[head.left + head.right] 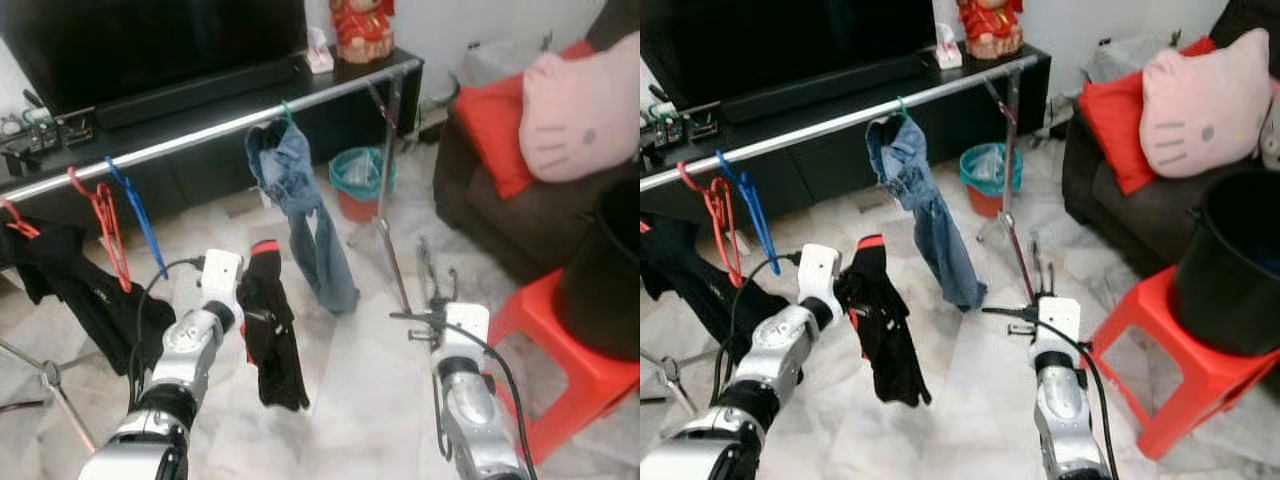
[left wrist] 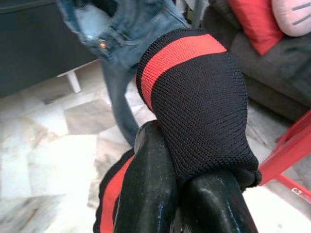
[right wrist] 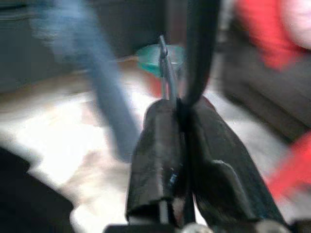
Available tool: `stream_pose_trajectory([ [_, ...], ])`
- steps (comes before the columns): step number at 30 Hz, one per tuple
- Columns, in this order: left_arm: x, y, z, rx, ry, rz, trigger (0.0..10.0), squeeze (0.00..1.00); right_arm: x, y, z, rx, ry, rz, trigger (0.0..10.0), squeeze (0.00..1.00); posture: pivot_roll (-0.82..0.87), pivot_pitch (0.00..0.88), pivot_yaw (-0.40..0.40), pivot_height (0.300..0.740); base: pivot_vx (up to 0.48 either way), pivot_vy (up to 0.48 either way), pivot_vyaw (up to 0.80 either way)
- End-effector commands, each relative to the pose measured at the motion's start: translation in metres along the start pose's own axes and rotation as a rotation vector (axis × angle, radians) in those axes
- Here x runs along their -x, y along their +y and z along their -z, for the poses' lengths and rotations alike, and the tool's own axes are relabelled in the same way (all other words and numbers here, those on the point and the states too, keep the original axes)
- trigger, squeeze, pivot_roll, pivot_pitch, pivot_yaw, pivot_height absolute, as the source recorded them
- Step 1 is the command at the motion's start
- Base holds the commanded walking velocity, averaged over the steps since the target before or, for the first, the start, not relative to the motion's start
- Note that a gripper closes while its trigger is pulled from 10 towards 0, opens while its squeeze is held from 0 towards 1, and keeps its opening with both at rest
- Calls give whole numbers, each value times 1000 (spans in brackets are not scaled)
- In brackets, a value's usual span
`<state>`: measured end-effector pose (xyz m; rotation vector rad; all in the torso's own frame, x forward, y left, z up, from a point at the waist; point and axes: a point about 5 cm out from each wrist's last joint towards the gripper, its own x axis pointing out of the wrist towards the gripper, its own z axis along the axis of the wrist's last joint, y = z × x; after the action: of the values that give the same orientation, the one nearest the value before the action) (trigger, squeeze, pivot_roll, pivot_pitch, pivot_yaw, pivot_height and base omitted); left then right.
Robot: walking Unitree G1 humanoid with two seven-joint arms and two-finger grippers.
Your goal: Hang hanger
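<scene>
left end effector [image 1: 250,290]: clenched on black-and-red garment [image 1: 270,340], which hangs below it over the floor | right end effector [image 3: 177,104]: clenched on thin dark hanger [image 1: 428,270], rising above fingers | rail [image 1: 200,135]: ahead, carrying jeans [image 1: 300,200]

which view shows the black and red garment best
The left eye view shows it best: the whole black and red garment hangs from the left gripper. The right eye view shows much the same. The left wrist view gives just a close-up of its knit between the fingers.
</scene>
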<state>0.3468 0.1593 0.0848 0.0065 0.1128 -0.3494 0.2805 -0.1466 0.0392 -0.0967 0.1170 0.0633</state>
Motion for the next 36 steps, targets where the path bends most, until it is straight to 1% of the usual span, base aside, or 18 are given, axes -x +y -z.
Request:
stream_pose_trajectory([
  [1, -3, 2, -9, -27, -22, 0, 10000, 0, 5, 13, 0, 67, 0, -127, 10000, 0, 81, 14, 108, 740, 0, 0, 0],
  [5, -4, -1, -9, -42, -10, 7, 10000, 0, 16, 23, 1, 100, -3, -266, 10000, 0, 73, 9, 106, 740, 0, 0, 0],
  [6, -6, -3, -10, -52, -1, 4, 10000, 0, 22, 28, 5, 109, 21, -342, 10000, 0, 70, 6, 104, 740, 0, 0, 0],
  [7, -6, -3, -10, -52, -1, 4, 10000, 0, 22, 28, 5, 109, 21, -342, 10000, 0, 70, 6, 104, 740, 0, 0, 0],
  [8, -11, -5, -12, -92, 25, -17, 10000, 0, 29, 31, 8, 140, 36, -410, 10000, 0, 69, 5, 103, 740, 0, 0, 0],
  [12, -18, -7, -20, -114, 41, -29, 10000, 0, 34, 34, 8, 148, 35, -436, 10000, 0, 70, 0, 107, 740, 0, 0, 0],
  [15, -26, -11, -24, -146, 95, -24, 10000, 0, 47, 42, 4, 172, 6, -519, 10000, 0, 64, 0, 113, 740, 0, 0, 0],
  [19, -29, -15, -24, -119, 116, -9, 10000, 0, 55, 40, 1, 162, -6, -549, 10000, 0, 59, 0, 120, 740, 0, 0, 0],
  [21, -31, -17, -26, -127, 121, -10, 10000, 0, 57, 31, -3, 71, -20, -491, 10000, 0, 54, 2, 123, 740, 0, 0, 0],
  [22, -32, -18, -26, -126, 124, -15, 10000, 0, 58, 27, -8, -10, -44, -457, 10000, 0, 54, 4, 125, 740, 0, 0, 0],
  [24, -33, -18, -26, -126, 133, -25, 10000, 0, 59, 22, -16, -125, -83, -417, 10000, 0, 58, 7, 126, 740, 0, 0, 0],
  [25, -34, -19, -28, -126, 134, -34, 10000, 0, 59, 20, -26, -202, -123, -394, 10000, 0, 57, 10, 128, 740, 0, 0, 0],
  [26, -34, -19, -28, -126, 134, -34, 10000, 0, 59, 20, -26, -202, -123, -394, 10000, 0, 57, 10, 128, 740, 0, 0, 0],
  [28, -36, -17, -31, -116, 127, -53, 10000, 0, 58, 20, -37, -257, -162, -370, 10000, 0, 61, 15, 131, 740, 0, 0, 0],
  [30, -36, -17, -32, -116, 126, -53, 10000, 0, 59, 22, -39, -263, -166, -371, 10000, 0, 62, 16, 132, 740, 0, 0, 0],
  [33, -36, -15, -34, -118, 122, -52, 10000, 0, 70, 34, -44, -303, -168, -423, 10000, 0, 65, 20, 139, 740, 0, 0, 0],
  [35, -36, -11, -36, -120, 120, -67, 10000, 0, 86, 42, -43, -339, -134, -500, 10000, 0, 63, 25, 145, 740, 0, 0, 0],
  [36, -36, -11, -37, -121, 120, -71, 10000, 0, 90, 44, -42, -338, -122, -516, 10000, 0, 63, 26, 145, 740, 0, 0, 0],
])
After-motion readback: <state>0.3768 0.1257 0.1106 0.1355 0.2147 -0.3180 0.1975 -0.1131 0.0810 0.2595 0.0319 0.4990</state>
